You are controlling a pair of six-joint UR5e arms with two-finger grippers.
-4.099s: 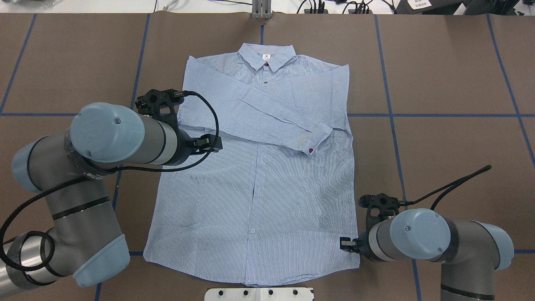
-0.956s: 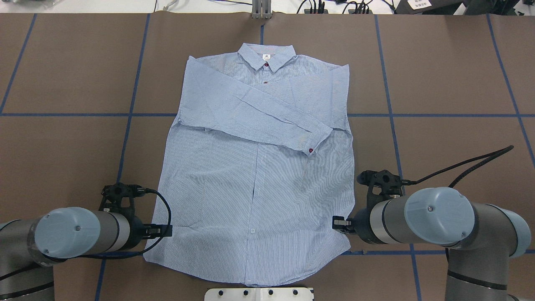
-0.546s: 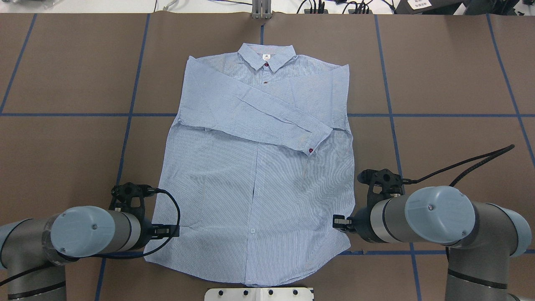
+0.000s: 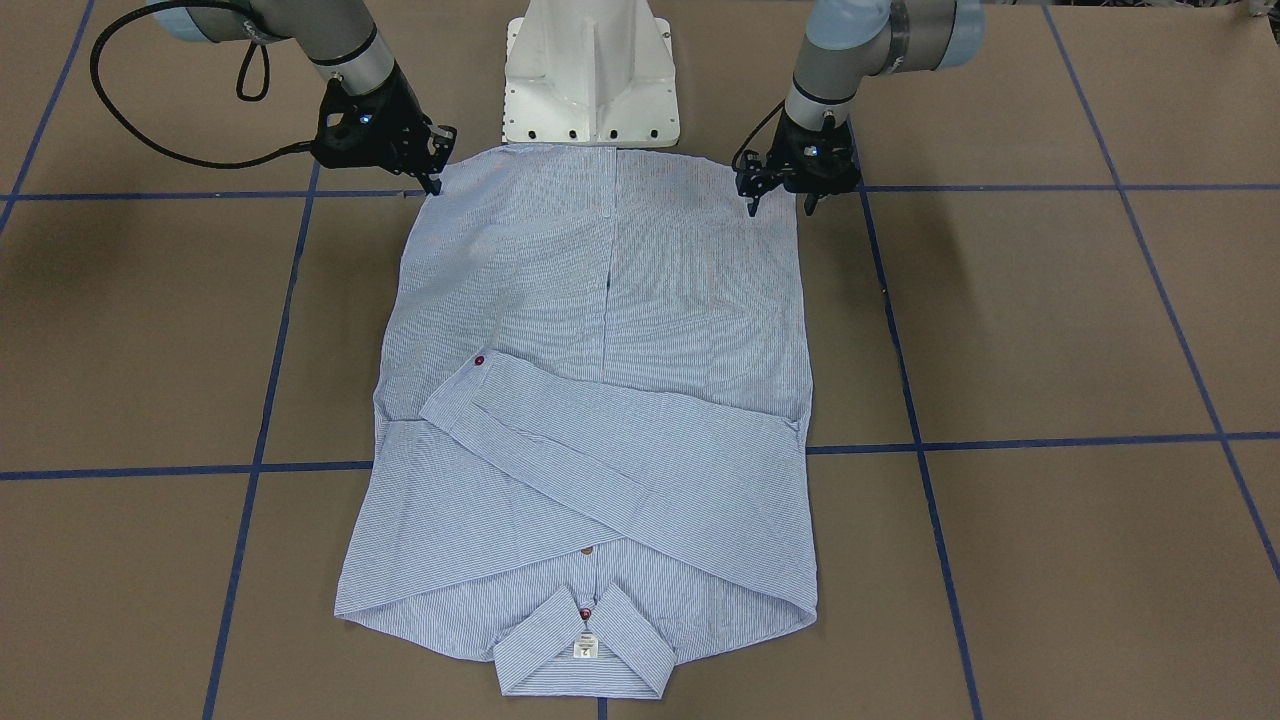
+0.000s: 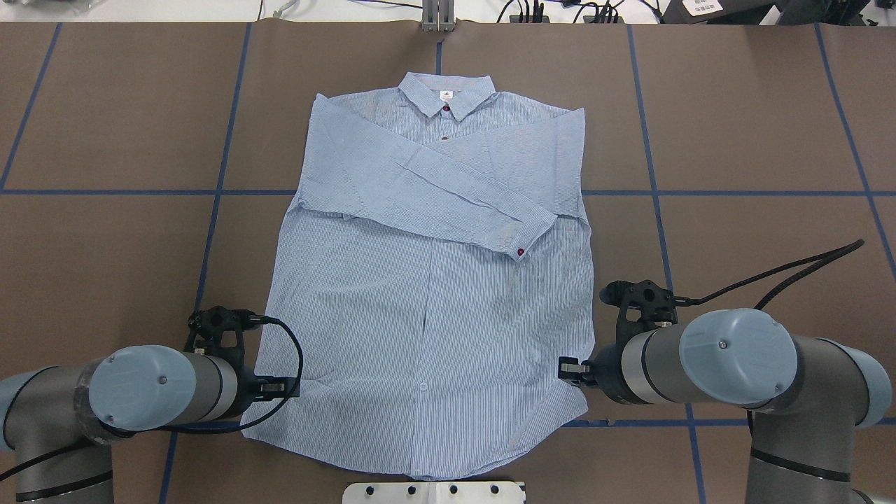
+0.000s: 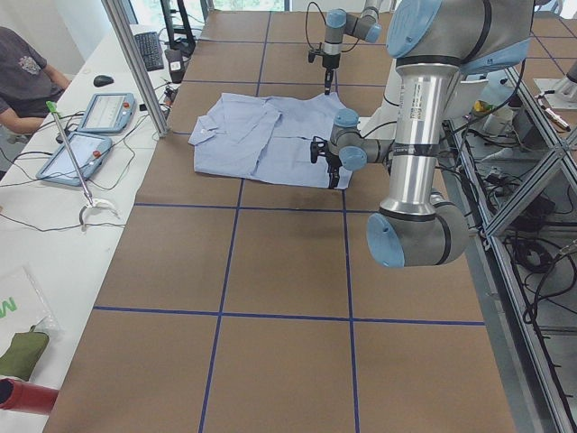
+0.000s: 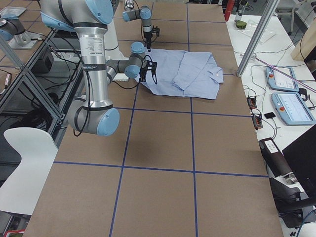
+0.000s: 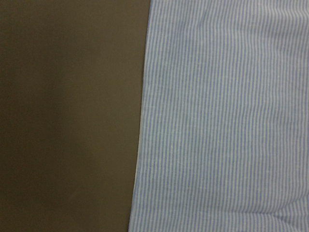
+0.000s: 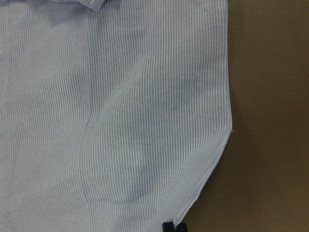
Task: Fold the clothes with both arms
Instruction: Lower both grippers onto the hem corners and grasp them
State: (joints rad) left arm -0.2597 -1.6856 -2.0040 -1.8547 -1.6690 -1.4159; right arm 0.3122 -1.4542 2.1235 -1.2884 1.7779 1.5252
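- The shirt (image 5: 427,315) lies flat and front up in the middle of the worktop (image 5: 735,140). It is thin cloth in fine light blue and white stripes, with its collar (image 5: 422,89) at the far side and its curved hem nearest the robot.
- Both long sleeves are folded across the chest. The upper one (image 5: 434,189) runs as a slanted band and ends in a square cuff with a red button (image 5: 520,252).
- A small white label (image 5: 445,96) sits inside the pointed collar.
- The cloth is mostly smooth. Soft ripples show near the lower corner on the robot's right, where the hem line turns inward.
- The worktop has a matt brown cover, marked into large squares by narrow blue tape lines (image 5: 105,192).
- The left pincer (image 4: 781,203) is black and angular. It points down at the shirt's side edge close to the hem, with its two fingers apart, one over the cloth and one over bare brown cover.
- The right pincer (image 5: 568,367) is at the opposite hem corner. Its wrist view shows a black fingertip right at the cloth's edge, and the fingers are closed on the fabric.
- Both arms (image 5: 140,385) are smooth grey cylinders with rounded light-blue caps, and a ribbed black cable (image 5: 784,269) loops from the right one.
- A white pedestal (image 4: 590,80) stands just behind the hem.
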